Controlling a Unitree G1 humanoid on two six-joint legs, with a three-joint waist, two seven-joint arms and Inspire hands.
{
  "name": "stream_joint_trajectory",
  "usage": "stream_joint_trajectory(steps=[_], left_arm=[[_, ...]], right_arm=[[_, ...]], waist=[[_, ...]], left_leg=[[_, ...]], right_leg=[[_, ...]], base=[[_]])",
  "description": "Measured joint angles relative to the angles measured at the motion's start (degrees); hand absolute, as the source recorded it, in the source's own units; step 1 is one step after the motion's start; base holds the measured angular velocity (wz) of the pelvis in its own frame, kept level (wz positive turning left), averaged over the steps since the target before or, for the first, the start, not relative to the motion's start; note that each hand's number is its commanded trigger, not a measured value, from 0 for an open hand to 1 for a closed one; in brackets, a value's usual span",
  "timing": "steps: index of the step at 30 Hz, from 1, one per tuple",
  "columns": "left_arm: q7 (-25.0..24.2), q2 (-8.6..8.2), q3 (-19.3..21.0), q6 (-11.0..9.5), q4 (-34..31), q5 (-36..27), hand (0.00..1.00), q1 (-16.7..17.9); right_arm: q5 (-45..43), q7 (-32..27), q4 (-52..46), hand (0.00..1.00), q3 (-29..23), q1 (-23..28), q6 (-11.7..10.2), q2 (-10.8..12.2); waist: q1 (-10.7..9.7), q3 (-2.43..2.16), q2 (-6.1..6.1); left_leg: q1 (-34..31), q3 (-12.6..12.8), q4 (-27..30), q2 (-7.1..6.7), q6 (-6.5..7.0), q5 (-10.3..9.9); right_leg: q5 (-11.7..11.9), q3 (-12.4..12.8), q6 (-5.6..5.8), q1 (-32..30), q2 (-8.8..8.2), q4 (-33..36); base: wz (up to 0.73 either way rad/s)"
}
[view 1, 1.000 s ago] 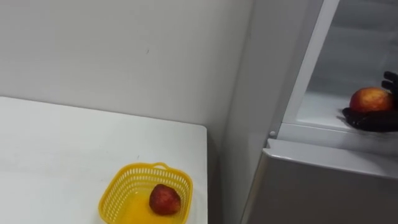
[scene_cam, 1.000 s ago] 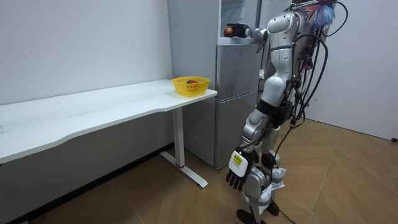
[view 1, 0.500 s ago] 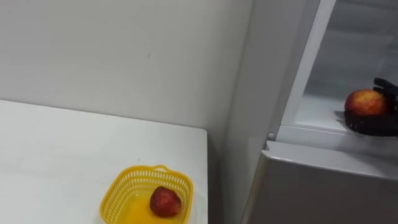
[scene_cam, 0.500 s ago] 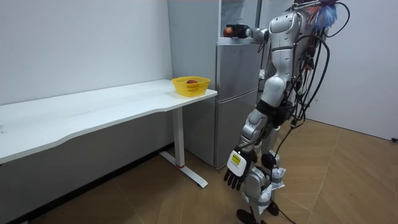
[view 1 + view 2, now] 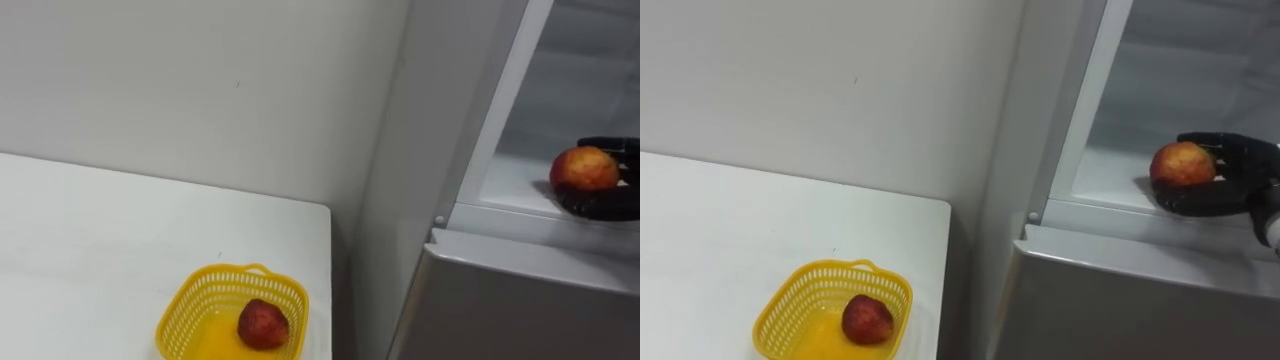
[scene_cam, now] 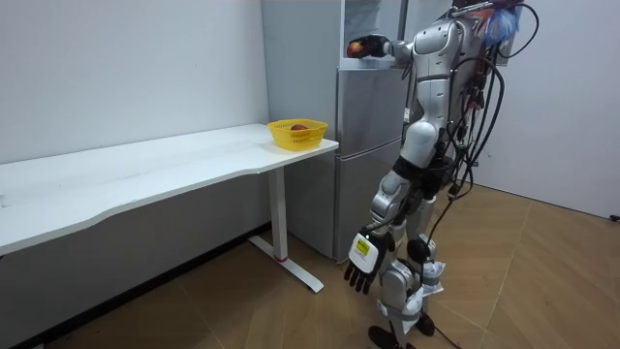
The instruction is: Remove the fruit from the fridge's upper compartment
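Apple [image 5: 1181,164] cupped in right robot hand [image 5: 1212,200], fingers curled round it, above upper fridge shelf [image 5: 1105,175]

Both eye views look down from the robot's head, close in, across the tabletop [image 5: 100,230] corner with the basket [image 5: 185,300] to the open fridge [image 5: 520,310] on the right. The right eye sits slightly rightward and takes in more of the fridge's inside. The room view stands well back, facing tabletop and fridge, and sees most of the robot. All three share the basket, the fridge and the right robot hand [image 5: 1230,195] curled round the apple [image 5: 1182,165].
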Motion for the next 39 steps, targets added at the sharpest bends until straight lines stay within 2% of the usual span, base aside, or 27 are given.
stream_joint_trajectory(steps=[4,11,16,22,28,29,32,34,37,39], left_arm=[[0.35,-0.20,-0.07,0.12,0.00,0.01,0.00,0.09],[1.16,-0.37,-0.07,-0.24,0.00,0.03,0.00,0.25],[1.06,-0.39,-0.47,-0.31,0.01,-0.06,0.00,-0.12],[1.51,-0.23,-2.78,-0.35,0.02,-2.19,0.00,-0.83],[2.07,-0.27,-2.77,-1.87,0.01,-2.14,0.00,-1.03],[2.42,-0.32,-2.77,-1.98,0.00,-2.09,0.00,-1.01],[2.68,-0.51,-2.80,-1.96,0.01,-2.07,0.00,-0.33],[2.78,-0.52,-2.89,-1.98,0.00,-2.07,0.00,-0.20],[4.05,-0.87,-4.72,-2.42,0.51,-2.05,0.00,-0.51],[4.18,-1.29,-4.98,-3.18,1.75,-2.09,0.00,-0.72]], right_arm=[[0.25,-0.23,-0.14,1.00,0.01,0.00,-0.07,0.01],[0.70,-1.81,-1.52,1.00,0.01,0.01,-0.14,0.01],[3.23,-3.83,-4.64,1.00,0.19,0.58,-0.07,0.23],[4.00,-8.47,-11.91,1.00,0.20,4.93,-0.07,0.76],[3.66,-14.63,-20.57,1.00,-0.24,10.14,-0.14,1.57],[3.55,-16.07,-22.92,1.00,-0.61,11.13,-0.15,2.30],[3.60,-18.94,-28.91,1.00,-0.79,13.42,-0.15,5.12],[3.47,-20.25,-31.50,1.00,-0.82,14.14,-0.15,6.87],[3.39,-22.75,-36.31,1.00,-0.83,15.53,-0.32,9.90],[2.38,-24.33,-39.96,1.00,-0.96,17.53,-0.69,10.99]], waist=[[0.26,0.01,0.32],[0.30,-0.16,1.64],[0.02,0.12,2.18],[-0.08,0.07,2.36],[-0.28,0.07,2.69],[-0.28,0.20,2.96],[-0.96,-0.22,4.03],[-1.54,-0.27,4.69],[-1.79,0.12,6.10],[-1.71,-0.08,6.79]], left_leg=[[0.13,0.20,0.06,0.08,-0.01,0.00],[0.04,0.19,-0.13,0.14,-0.04,0.00],[-0.34,0.39,-0.09,0.25,-0.08,0.02],[-1.18,0.48,0.71,0.31,-0.14,0.05],[-2.07,0.53,0.98,0.32,-0.18,-0.01],[-2.12,0.56,1.02,0.33,-0.18,-0.01],[-2.18,0.63,1.05,0.33,-0.18,-0.01],[-2.16,0.66,1.06,0.32,-0.18,-0.01],[-1.95,1.65,1.07,0.41,-0.17,0.00],[-2.06,1.80,1.00,0.42,-0.16,0.00]], right_leg=[[0.03,0.05,-0.03,-0.30,0.02,0.04],[0.07,0.08,-0.08,-0.44,0.02,0.26],[0.06,0.17,-0.08,-0.80,0.00,1.03],[0.07,0.16,-0.09,-1.37,0.01,1.02],[0.12,0.22,-0.18,-2.15,0.00,1.05],[0.14,0.21,-0.21,-2.15,0.00,1.04],[0.14,0.23,-0.21,-2.26,-0.03,1.09],[0.14,0.30,-0.21,-2.26,-0.03,1.13],[0.15,0.82,-0.22,-2.46,-0.02,1.46],[0.14,1.11,-0.21,-3.18,-0.08,2.02]], base=[[0.00],[0.00],[-0.01],[0.00],[0.00],[0.00],[0.00],[-0.02],[-0.09],[-0.09]])
